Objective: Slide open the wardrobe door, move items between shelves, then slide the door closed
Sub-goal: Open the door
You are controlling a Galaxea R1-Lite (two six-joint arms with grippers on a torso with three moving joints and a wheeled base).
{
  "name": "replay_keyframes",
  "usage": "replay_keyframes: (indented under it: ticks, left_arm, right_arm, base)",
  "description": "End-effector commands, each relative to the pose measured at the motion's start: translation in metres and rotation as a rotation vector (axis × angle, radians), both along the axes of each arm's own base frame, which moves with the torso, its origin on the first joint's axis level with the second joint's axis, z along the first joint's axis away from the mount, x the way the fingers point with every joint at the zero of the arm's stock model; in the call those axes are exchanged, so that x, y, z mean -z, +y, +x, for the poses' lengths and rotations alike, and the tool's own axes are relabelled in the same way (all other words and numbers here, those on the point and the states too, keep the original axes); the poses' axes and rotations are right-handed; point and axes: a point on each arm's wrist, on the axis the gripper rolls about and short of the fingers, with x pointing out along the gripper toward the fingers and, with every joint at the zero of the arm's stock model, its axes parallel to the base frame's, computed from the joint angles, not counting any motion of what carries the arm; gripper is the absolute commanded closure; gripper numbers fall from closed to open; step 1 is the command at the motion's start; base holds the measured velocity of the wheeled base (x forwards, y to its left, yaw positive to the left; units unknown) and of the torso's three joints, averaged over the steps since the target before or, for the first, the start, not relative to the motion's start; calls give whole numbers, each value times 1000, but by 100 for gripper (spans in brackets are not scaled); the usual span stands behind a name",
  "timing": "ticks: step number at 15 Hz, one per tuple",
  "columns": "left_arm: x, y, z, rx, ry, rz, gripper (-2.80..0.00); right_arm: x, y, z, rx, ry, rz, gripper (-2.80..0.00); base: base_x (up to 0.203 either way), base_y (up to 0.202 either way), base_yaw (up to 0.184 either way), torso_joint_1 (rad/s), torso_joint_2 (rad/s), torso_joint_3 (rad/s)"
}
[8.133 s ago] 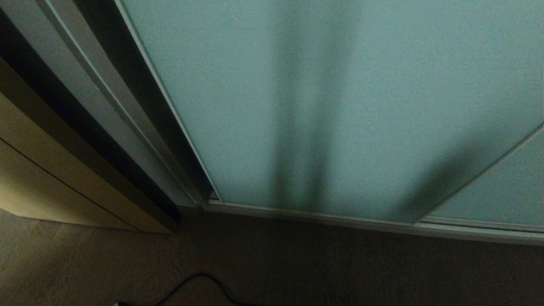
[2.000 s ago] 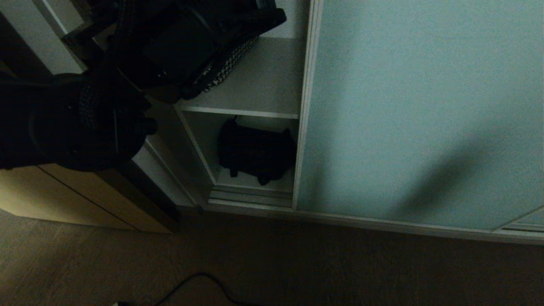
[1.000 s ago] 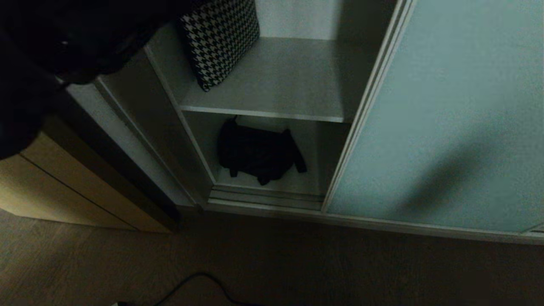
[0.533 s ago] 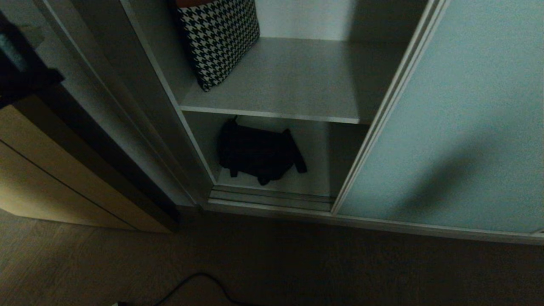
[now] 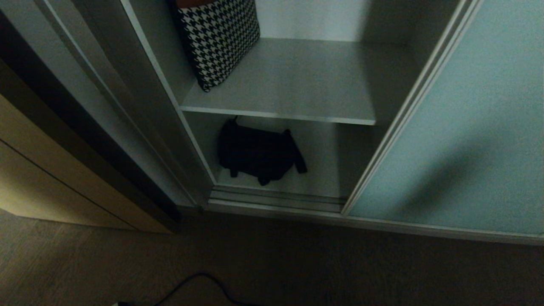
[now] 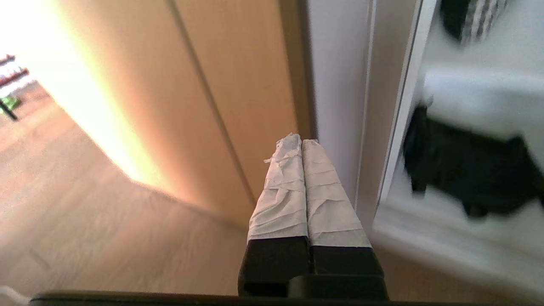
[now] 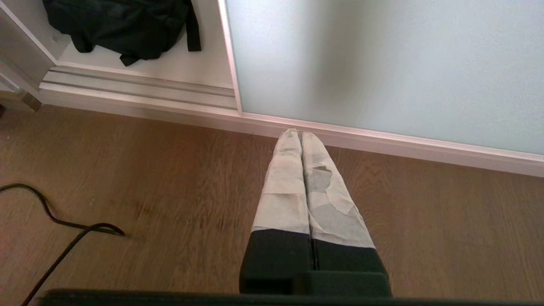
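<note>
Door: the frosted pale teal-green sliding wardrobe door (image 5: 459, 140) with its slim silver-grey metal frame stands slid to the right, and the left part of the wardrobe lies open
Upper shelf: a flat pale grey-white shelf board (image 5: 297, 85) with a lighter thin front edge, and on it a black-and-white houndstooth cushion (image 5: 219, 40) leaning against the left inner wall
Lower shelf: the bottom board (image 5: 318, 174) just behind the silver floor track (image 5: 276, 199), and there's the soft black fabric bag (image 5: 255, 151) slumped on it, towards the left, one strap end trailing out to its right
Left tool: the left tool (image 6: 296, 138) has its two tape-wrapped fingers pressed together, holding nothing, up in the air in front of the beige wooden cabinet front (image 6: 238, 85), just left of the open wardrobe; in its wrist view the black bag shows blurred off to one side
Right tool: the right tool (image 7: 296, 132) is together too, empty, hanging low over the brown wooden floor (image 7: 148, 191), tips pointing at the base rail under the teal door
Floor: a thin black cable (image 7: 59, 231) curls across the boards in front of the wardrobe
Writing: no brand, label or lettering can be read on anything in sight
</note>
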Motion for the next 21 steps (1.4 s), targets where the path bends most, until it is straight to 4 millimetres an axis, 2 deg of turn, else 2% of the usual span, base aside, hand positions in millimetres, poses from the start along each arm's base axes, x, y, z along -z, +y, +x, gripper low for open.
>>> replay_keyframes:
  ticks: [1,3,7,9,13,21]
  left_arm:
    - [32,0,-25,24,-19,9,0]
    - [64,-2,-33,118,66,30,0]
    - [108,-5,-54,266,146,8,0]
    - [131,-8,-60,377,262,8,0]
    - [134,-8,-60,399,285,30,0]
    - [133,-8,-60,387,265,-38,0]
  right_arm:
    - [0,0,0,0,0,-1,0]
    - [0,0,0,0,-1,-1,0]
    - [0,0,0,0,0,0,0]
    - [0,0,0,0,-2,-1,0]
    - [0,0,0,0,-2,-1,0]
    - [0,0,0,0,-2,-1,0]
  base:
    - [0,0,0,0,0,0]
    - [0,0,0,0,0,0]
    - [0,0,0,0,0,0]
    - [0,0,0,0,0,0]
    - [0,0,0,0,0,0]
    - [0,0,0,0,0,0]
